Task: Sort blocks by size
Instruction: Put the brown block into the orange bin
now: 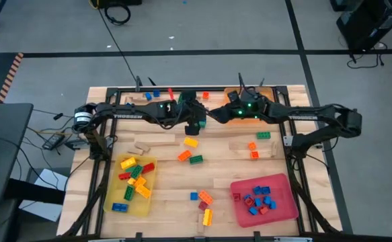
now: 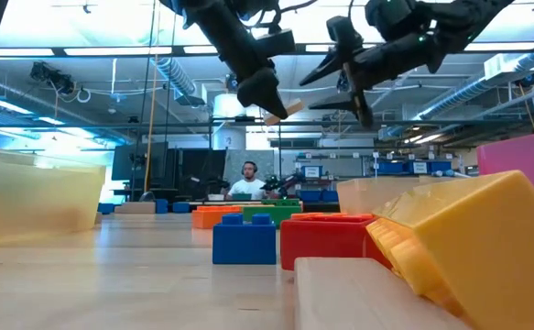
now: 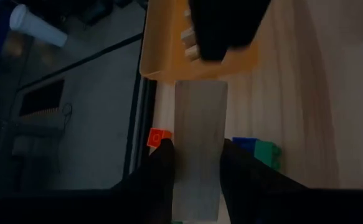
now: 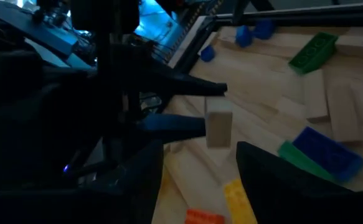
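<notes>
A light wooden table (image 1: 182, 176) stands on a grey floor, and the low view looks past it into a wide workshop where a person sits at a desk far behind. On the table lie three flat trays: a yellow tray (image 1: 114, 195) at the near left holding yellow, red, green and blue blocks, a red tray (image 1: 284, 207) at the near right holding mostly blue and red blocks, and an orange tray (image 1: 271, 94) at the far edge under the right arm. Loose blocks (image 1: 190, 150) are scattered between them (yellow, orange and green near the middle, a few more toward the near edge), with plain tan wooden pieces (image 1: 140, 146) lying flat left of centre. Both arms reach in over the far middle of the table and nearly meet there. The left gripper (image 3: 192, 163) pinches a tan wooden block (image 3: 198, 143) between its two dark fingers; the low view shows it held high above the table. The left wrist view looks down past it to the orange tray and a few small red, blue and green blocks. The right gripper (image 4: 200, 168) hangs just beside the left one, its fingers spread apart and holding nothing, with the tan block visible beyond them in the left gripper's fingers.
</notes>
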Motion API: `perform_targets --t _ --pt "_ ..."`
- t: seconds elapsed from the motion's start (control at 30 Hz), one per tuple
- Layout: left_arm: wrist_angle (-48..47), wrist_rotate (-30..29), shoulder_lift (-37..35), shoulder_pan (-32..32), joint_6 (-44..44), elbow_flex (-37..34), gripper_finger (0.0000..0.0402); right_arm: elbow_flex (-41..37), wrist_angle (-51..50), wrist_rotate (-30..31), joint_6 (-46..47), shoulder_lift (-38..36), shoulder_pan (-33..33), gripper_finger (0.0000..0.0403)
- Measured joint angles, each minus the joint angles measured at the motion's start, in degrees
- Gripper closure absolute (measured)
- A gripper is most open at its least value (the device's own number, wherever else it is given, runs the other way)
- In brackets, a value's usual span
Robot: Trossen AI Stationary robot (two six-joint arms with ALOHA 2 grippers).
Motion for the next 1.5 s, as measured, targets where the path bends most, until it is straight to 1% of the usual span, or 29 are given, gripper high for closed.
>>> perform_targets --t 0.23,0.4,0.47,0.53,0.7,0.83,1.03,1.2,1.33,1.5 --pt "0.6 0.1 0.0 0.1 0.9 0.0 0.0293 3.1 0.8 0.0 -0.8 4.8 -0.1 0.0185" --pt "1.3 0.3 0.0 0.1 0.9 0.0 0.0293 6.6 0.2 -1.4 -4.1 7.9 -0.2 0.0201" --pt "1.0 0.2 0.0 0.1 0.9 0.0 0.0292 7.5 -0.3 -1.9 -4.5 9.1 -0.2 0.0219" --pt "0.9 0.3 0.0 0.1 0.9 0.0 0.0292 8.1 -0.8 -1.9 -4.6 9.9 -0.3 0.0246" --pt "0.7 0.2 0.0 0.1 0.8 0.0 0.0288 8.2 -0.6 -2.4 -4.8 11.1 -0.7 0.0337" --pt "0.9 0.2 0.0 0.0 0.4 0.0 0.0272 8.3 -0.8 -2.5 -6.4 10.9 -0.7 0.0336" --pt "2.9 0.9 0.0 -0.4 -0.4 0.0 0.0231 8.4 -0.9 -4.8 -6.8 9.7 -1.3 0.0336" --pt "6.7 0.5 0.1 -0.3 -9.0 0.0 0.0185 8.4 -2.9 -5.3 -6.7 7.4 -2.6 0.0336" --pt "9.3 -0.1 0.1 -0.2 -9.8 0.0 0.016 8.4 -9.9 -4.0 -7.4 3.7 -4.8 0.0336" --pt "13.1 -0.2 0.1 -0.2 -9.8 0.0 0.0154 8.4 -22.8 1.7 -9.4 -3.3 -8.3 0.0336"
